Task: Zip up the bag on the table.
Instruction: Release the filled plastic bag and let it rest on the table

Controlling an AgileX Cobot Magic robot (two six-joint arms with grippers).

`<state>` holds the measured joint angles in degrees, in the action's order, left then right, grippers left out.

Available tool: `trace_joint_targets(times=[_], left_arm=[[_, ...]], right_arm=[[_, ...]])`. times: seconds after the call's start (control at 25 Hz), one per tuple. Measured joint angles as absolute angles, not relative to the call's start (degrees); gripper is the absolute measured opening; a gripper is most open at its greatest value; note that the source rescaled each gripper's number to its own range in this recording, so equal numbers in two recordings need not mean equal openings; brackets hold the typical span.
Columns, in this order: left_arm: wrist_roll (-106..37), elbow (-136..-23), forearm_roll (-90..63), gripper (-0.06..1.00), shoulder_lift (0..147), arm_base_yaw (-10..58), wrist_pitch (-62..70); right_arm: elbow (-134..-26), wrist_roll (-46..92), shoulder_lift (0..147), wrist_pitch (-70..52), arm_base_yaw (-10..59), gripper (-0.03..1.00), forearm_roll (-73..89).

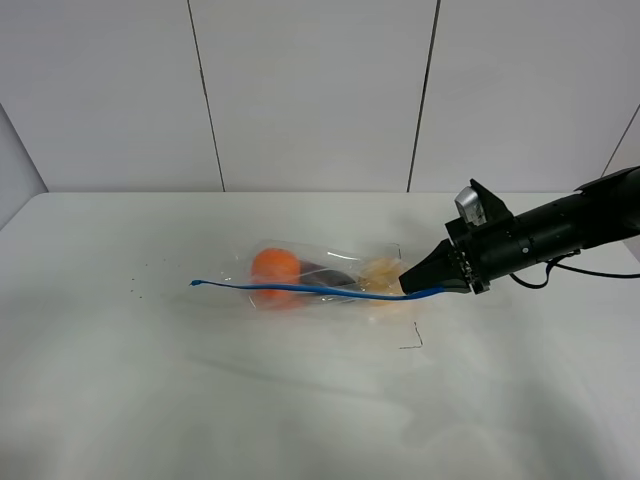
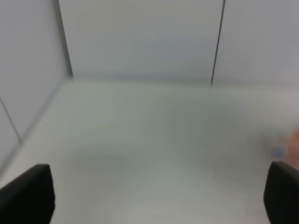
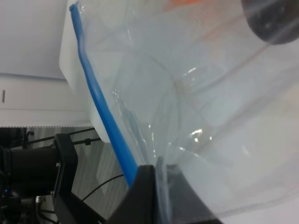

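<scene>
White table (image 1: 150, 400) carries the bag (image 1: 330, 268); my right gripper (image 1: 408, 287) pinches its blue zipper strip (image 1: 300, 289), my left gripper (image 2: 154, 196) stands apart, empty. Unanchored, the bag may drag.

The left wrist view was blurred. Of the left gripper (image 2: 159, 198) only two dark fingertips (image 2: 29, 193) showed, cut by the lower edge, and an orange-and-blue smudge (image 2: 287, 147) could not be made out. In the right wrist view the bag (image 3: 201, 93) overran the frame, with the eggplant (image 3: 273, 21) and orange (image 3: 187, 2) clipped. Dark specks (image 1: 135, 290) on the table (image 1: 150, 400) were too small to tell.
</scene>
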<state>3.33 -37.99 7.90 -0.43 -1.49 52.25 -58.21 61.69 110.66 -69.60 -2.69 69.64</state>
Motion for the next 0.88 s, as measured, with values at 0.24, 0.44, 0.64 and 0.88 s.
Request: trace_joint_targets(times=[0.24,0.44,0.64,0.88], left_arm=[[3.3,-31.6,5.4,1.00,-0.4,-1.5,56.7],[2.9,-29.9,5.0,1.00,-0.4,-1.5,57.6],[2.6,-29.3,4.4,1.00,-0.4,-1.5,58.8],[1.2,-28.4,3.5,1.00,-0.4,-1.5,60.2]], right_arm=[[-58.2,61.7,110.7,-69.6,-2.7,0.00,69.7],[-58.2,61.7,110.7,-69.6,-2.7,0.00,69.8],[-58.2,61.8,110.7,-69.6,-2.7,0.00,69.9],[-58.2,61.8,110.7,-69.6,-2.7,0.00,70.0]])
